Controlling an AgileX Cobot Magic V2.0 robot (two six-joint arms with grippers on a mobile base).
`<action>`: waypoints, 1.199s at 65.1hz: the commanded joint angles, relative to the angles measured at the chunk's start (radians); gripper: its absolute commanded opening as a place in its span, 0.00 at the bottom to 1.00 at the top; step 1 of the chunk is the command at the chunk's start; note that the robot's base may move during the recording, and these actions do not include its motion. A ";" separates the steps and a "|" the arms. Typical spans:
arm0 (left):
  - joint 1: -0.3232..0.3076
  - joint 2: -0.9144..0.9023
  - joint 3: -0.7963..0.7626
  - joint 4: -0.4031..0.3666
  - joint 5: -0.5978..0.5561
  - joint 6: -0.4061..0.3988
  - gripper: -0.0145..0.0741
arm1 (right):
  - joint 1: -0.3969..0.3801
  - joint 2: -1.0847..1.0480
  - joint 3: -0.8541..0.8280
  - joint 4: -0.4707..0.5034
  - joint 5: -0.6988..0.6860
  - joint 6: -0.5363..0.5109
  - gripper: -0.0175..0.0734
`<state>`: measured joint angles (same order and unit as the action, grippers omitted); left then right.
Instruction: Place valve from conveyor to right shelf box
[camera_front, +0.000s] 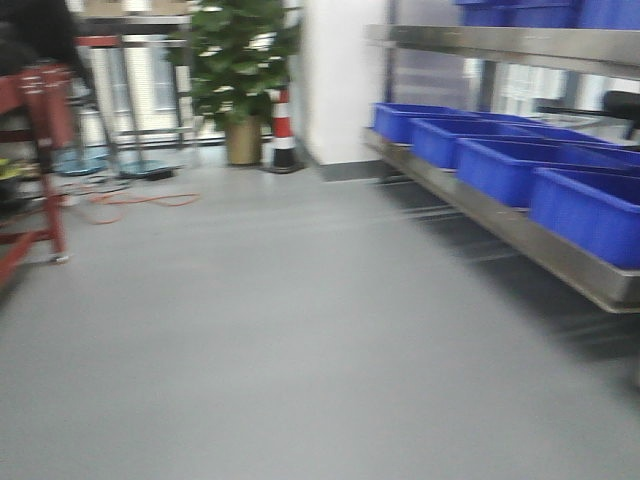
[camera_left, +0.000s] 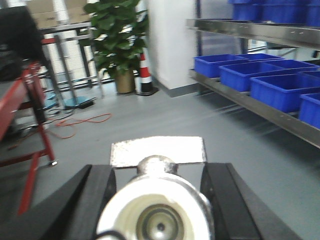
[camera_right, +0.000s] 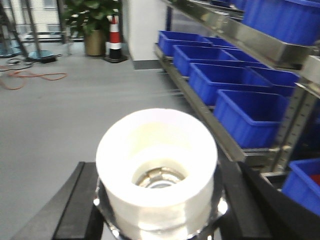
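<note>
In the left wrist view, my left gripper (camera_left: 159, 171) is shut on a metal valve (camera_left: 156, 212) with a cream-white open end facing the camera; its flat silver handle (camera_left: 158, 150) sticks out past the black fingers (camera_left: 95, 192). My right gripper (camera_right: 160, 172) is shut on a second valve (camera_right: 156, 145) with a wide white cap and a metal flange. On the right, a steel shelf (camera_front: 520, 232) carries a row of blue boxes (camera_front: 588, 208), also in the right wrist view as blue boxes (camera_right: 250, 116). The conveyor is out of view. Neither gripper shows in the front view.
A red-framed table (camera_front: 38, 150) stands at the left. A potted plant (camera_front: 240, 70), a red-and-white cone (camera_front: 283, 130) and a white pillar (camera_front: 340, 80) stand at the back. An orange cable (camera_front: 140, 200) lies on the grey floor (camera_front: 280, 330).
</note>
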<state>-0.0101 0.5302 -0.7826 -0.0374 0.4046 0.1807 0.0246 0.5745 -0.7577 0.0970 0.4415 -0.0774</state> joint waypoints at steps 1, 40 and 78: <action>-0.004 -0.007 -0.007 -0.005 -0.056 -0.008 0.04 | -0.001 -0.008 -0.020 -0.005 -0.076 -0.001 0.02; -0.004 -0.007 -0.007 -0.005 -0.056 -0.008 0.04 | -0.001 -0.008 -0.020 -0.005 -0.076 -0.001 0.02; -0.004 -0.007 -0.007 -0.005 -0.056 -0.008 0.04 | -0.001 -0.008 -0.020 -0.005 -0.076 -0.001 0.02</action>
<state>-0.0101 0.5302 -0.7826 -0.0374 0.4046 0.1807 0.0246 0.5745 -0.7577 0.0970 0.4415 -0.0774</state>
